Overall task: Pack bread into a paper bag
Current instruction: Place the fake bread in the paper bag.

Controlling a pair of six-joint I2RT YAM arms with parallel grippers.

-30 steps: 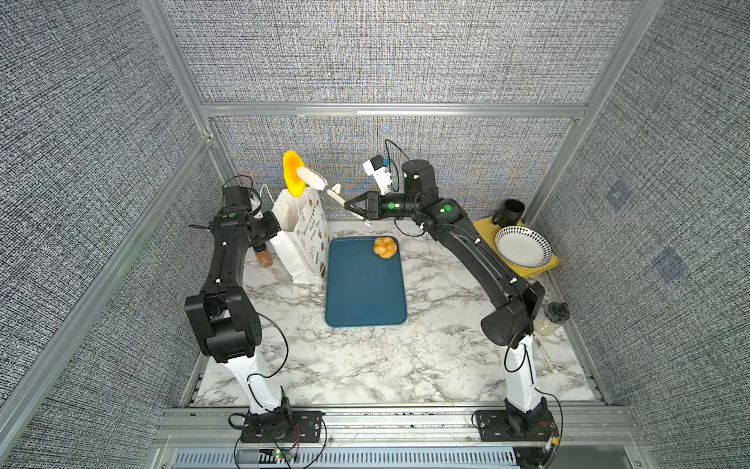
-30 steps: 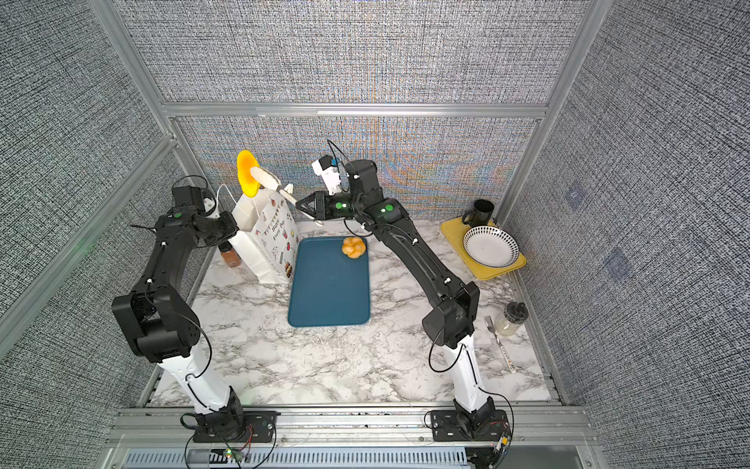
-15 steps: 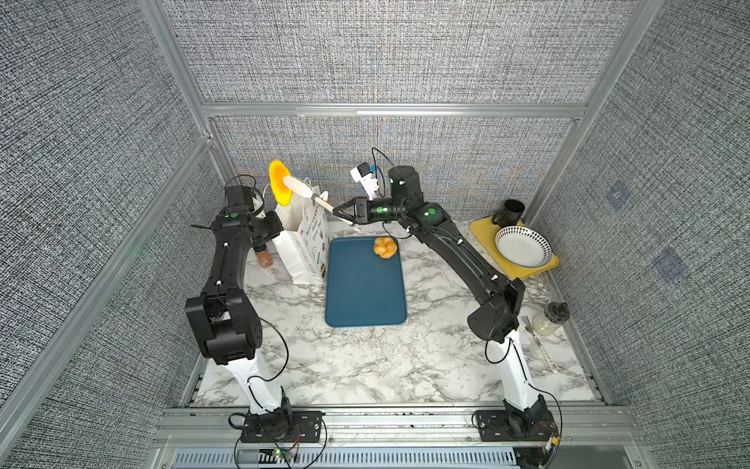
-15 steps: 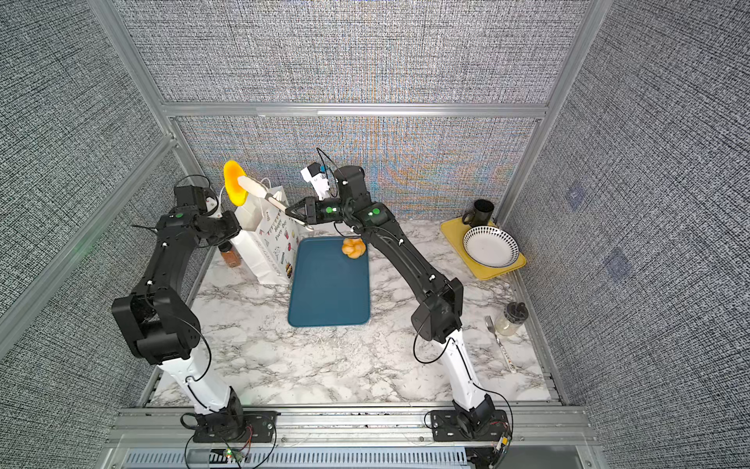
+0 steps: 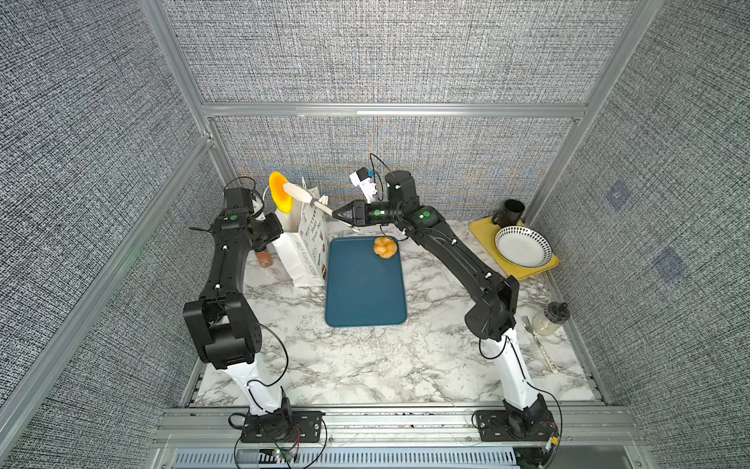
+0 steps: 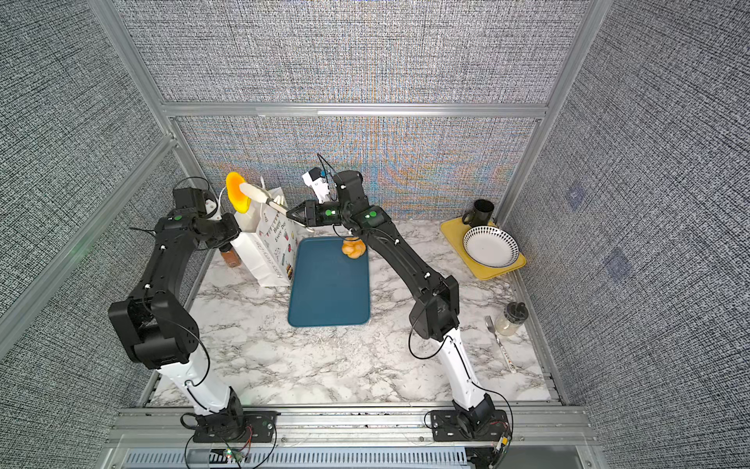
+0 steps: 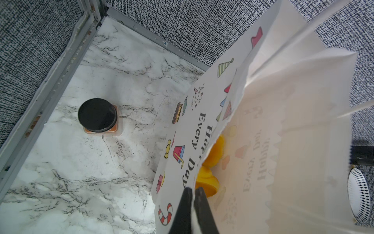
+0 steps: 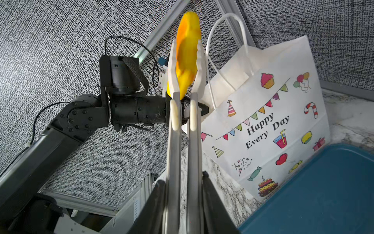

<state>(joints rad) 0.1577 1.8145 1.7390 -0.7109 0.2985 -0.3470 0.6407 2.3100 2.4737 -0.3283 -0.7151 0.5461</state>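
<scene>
White printed paper bag (image 5: 302, 260) stands open at the table's (image 5: 365, 365) eleven o'clock, yellow buns (image 7: 210, 178) inside; a glossy oval (image 5: 280, 197) aloft near its mouth; knotted roll (image 5: 384, 247) at twelve.

walls (image 5: 385, 52): grey woven fabric | frame (image 5: 389, 109): aluminium | tabletop (image 5: 365, 365): white marble

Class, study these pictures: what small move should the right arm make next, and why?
Probably lower the bun into the bag: tongs in the right gripper clamp it high near the bag's mouth, which the left gripper pinches open.

Two black jointed arms (image 5: 227, 268), white lower links (image 5: 513, 373), small green dots (image 5: 425, 214).
</scene>
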